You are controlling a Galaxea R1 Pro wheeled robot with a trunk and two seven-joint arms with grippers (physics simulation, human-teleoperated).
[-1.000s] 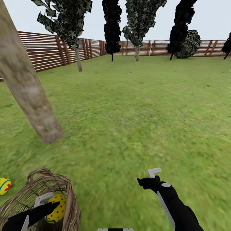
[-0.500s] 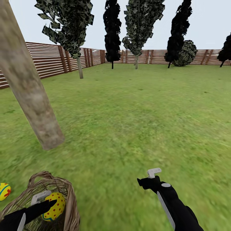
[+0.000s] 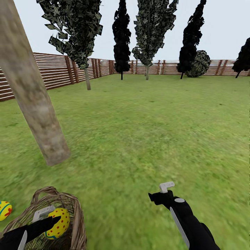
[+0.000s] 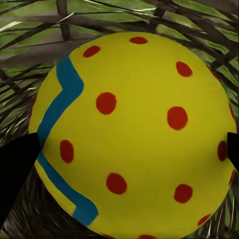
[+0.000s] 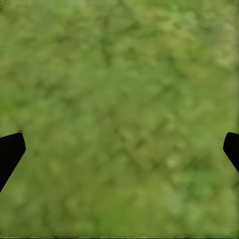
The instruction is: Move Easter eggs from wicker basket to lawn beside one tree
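The wicker basket (image 3: 74, 215) stands on the lawn (image 3: 139, 132) at the near left. My left gripper (image 3: 52, 219) reaches into it and is shut on a yellow Easter egg (image 3: 59, 223) with red dots and a teal zigzag. In the left wrist view that egg (image 4: 134, 129) sits between both fingers (image 4: 17, 159), with wicker behind it. A second egg (image 3: 5, 210) lies on the grass left of the basket, not far from the tree (image 3: 34, 100) with the pale trunk. My right gripper (image 3: 162, 193) hovers open over bare grass (image 5: 119, 114).
A brown slat fence (image 3: 52, 71) rings the garden. Dark cone-shaped trees (image 3: 121, 38), leafy trees (image 3: 78, 31) and a round bush (image 3: 198, 64) stand along the far side. Open grass stretches ahead and to the right.
The head camera has tilted up, so the whole scene sits lower. The dotted egg in my left gripper has risen slightly against the basket. The right arm has not moved.
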